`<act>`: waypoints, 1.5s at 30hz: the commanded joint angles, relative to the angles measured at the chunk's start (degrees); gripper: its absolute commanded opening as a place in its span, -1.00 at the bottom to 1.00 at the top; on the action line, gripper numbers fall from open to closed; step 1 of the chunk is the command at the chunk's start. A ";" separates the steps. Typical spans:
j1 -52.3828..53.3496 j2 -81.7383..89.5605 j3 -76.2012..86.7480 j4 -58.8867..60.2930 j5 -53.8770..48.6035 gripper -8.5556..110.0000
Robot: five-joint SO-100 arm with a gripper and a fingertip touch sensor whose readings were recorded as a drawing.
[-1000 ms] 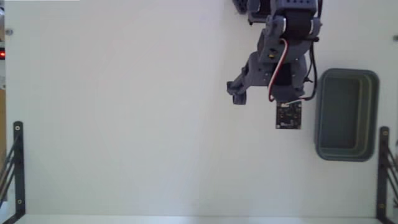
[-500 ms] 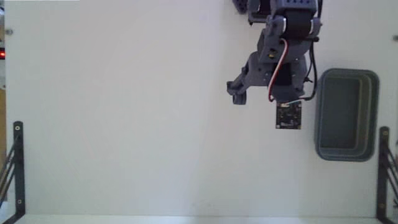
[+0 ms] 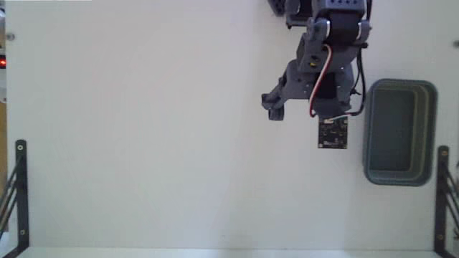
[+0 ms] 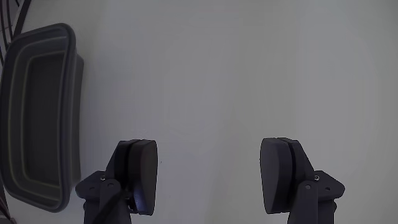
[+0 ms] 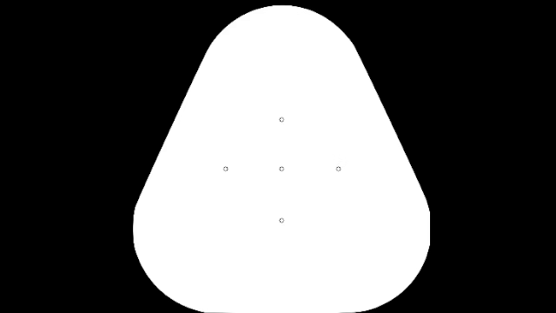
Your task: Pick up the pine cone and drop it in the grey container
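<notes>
While pincer (image 4: 208, 180) gapes empty, arm (image 3: 326, 64) beside grey container (image 3: 430, 129)

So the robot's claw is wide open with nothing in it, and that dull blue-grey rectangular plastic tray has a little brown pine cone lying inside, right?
Not quite. The dull blue-grey rectangular plastic tray is empty: the fixed view shows only its bare darker inside, and the wrist view agrees. No pine cone shows in either view. The rest holds: the gripper is wide open with only bare white table between its fingers.

Nothing has changed since the earlier pictures: the arm (image 3: 319, 79) has not shifted at all.
</notes>
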 commanded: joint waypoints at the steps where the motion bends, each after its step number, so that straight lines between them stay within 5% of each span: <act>1: 0.62 2.46 0.21 1.10 0.26 1.00; 45: 0.62 2.46 0.21 1.10 0.26 1.00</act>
